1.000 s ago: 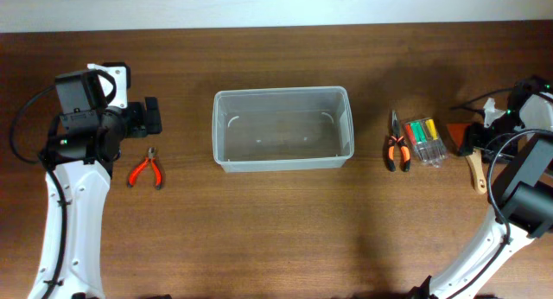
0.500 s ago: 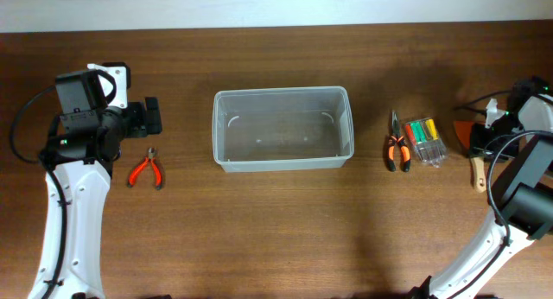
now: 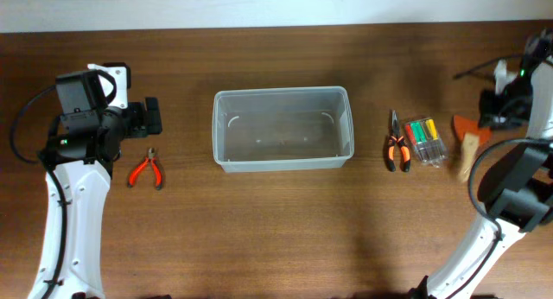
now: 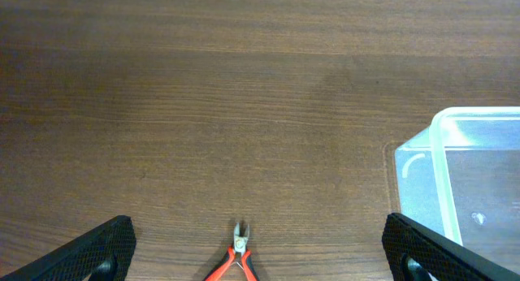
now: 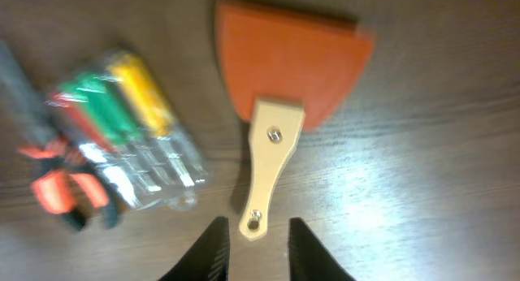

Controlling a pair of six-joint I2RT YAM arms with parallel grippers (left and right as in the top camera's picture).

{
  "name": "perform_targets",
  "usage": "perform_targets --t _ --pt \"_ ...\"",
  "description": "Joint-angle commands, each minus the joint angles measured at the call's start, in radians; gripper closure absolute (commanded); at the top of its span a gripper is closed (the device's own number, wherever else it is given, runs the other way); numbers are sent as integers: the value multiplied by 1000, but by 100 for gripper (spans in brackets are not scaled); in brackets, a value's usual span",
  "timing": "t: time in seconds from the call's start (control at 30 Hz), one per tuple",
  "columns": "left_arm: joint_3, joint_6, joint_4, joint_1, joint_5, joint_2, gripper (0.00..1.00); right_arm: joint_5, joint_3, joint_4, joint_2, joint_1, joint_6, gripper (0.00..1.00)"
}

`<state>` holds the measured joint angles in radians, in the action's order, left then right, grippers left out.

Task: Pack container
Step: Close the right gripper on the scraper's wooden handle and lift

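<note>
The container (image 3: 282,128), a large clear plastic bin, stands empty at the table's middle; its corner shows in the left wrist view (image 4: 479,175). My left gripper (image 3: 151,117) is open and empty, and its fingers (image 4: 260,252) are well above the table near the red-handled pliers (image 3: 146,170) (image 4: 238,261). My right gripper (image 3: 498,109) (image 5: 256,244) is partly open and empty, well above a scraper (image 3: 467,143) (image 5: 276,110) with an orange blade and a wooden handle.
Orange-and-black pliers (image 3: 397,149) (image 5: 61,192) and a small clear case of red, green and yellow screwdrivers (image 3: 424,141) (image 5: 130,143) lie right of the container, left of the scraper. The table's far edge runs along the top.
My right gripper has drawn back from the scraper toward the far right. The scraper now lies uncovered and slightly shifted. The left arm has not moved.
</note>
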<state>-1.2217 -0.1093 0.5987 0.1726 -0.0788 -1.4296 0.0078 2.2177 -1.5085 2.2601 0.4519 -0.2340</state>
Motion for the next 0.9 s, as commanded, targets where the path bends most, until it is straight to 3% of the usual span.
perform_targets --t 0.0,0.1,0.23,0.3,0.33,0.5,0.57,0.7,0.87 --pt "-13 -13 -2 2 -4 -3 1 -3 192 -71 -87 -91 5 77" --pt "-13 -13 -2 2 -3 -3 1 31 341 -95 -111 -191 8 73" --pt "-13 -13 -2 2 -3 -3 1 31 316 -132 -107 -191 66 71" --pt "-13 -13 -2 2 -3 -3 1 31 231 -125 -106 -157 105 57" --pt "-13 -13 -2 2 -3 -3 1 31 174 -107 -105 -135 122 55" --pt "-13 -13 -2 2 -3 -3 1 -31 -196 79 -105 -11 172 53" --pt "-13 -13 -2 2 -4 -3 1 -30 -259 117 -105 -2 167 51" --pt "-13 -13 -2 2 -3 -3 1 -14 -436 280 -105 27 164 30" --pt "-13 -13 -2 2 -4 -3 1 -46 -523 381 -105 53 164 30"
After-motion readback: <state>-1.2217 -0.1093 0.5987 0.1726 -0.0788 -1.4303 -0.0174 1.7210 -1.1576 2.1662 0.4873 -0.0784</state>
